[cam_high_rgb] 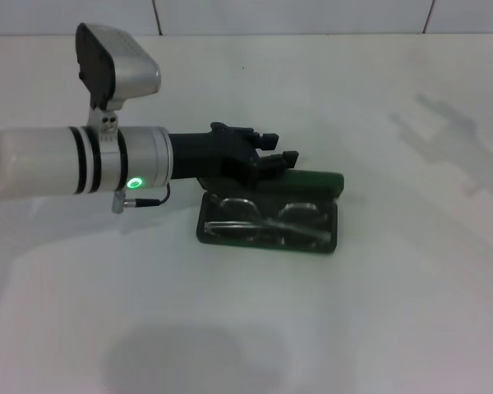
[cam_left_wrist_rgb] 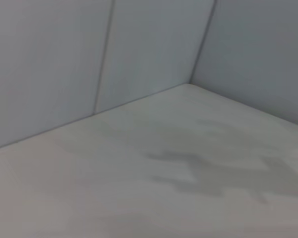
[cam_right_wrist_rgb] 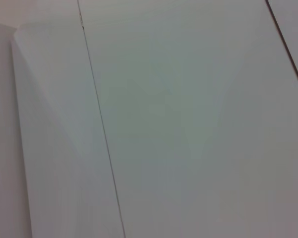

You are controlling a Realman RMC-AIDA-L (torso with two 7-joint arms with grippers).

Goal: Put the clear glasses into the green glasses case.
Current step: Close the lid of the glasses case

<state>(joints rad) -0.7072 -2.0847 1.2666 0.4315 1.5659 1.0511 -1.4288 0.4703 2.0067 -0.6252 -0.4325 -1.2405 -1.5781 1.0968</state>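
Inside green glasses case (cam_high_rgb: 327, 246) (rounded, hard), clear glasses (cam_high_rgb: 267, 218), left end effector (cam_high_rgb: 281, 148) above.

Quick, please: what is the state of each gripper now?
Left gripper: open, holding nothing, above the back edge of the green glasses case.
Right gripper: not in view.

Beside the black left gripper (cam_high_rgb: 281, 149), the green glasses case (cam_high_rgb: 312, 242) is dark green; within it, the clear glasses (cam_high_rgb: 267, 217) are colourless, transparent; beneath, a white table (cam_high_rgb: 394, 328).
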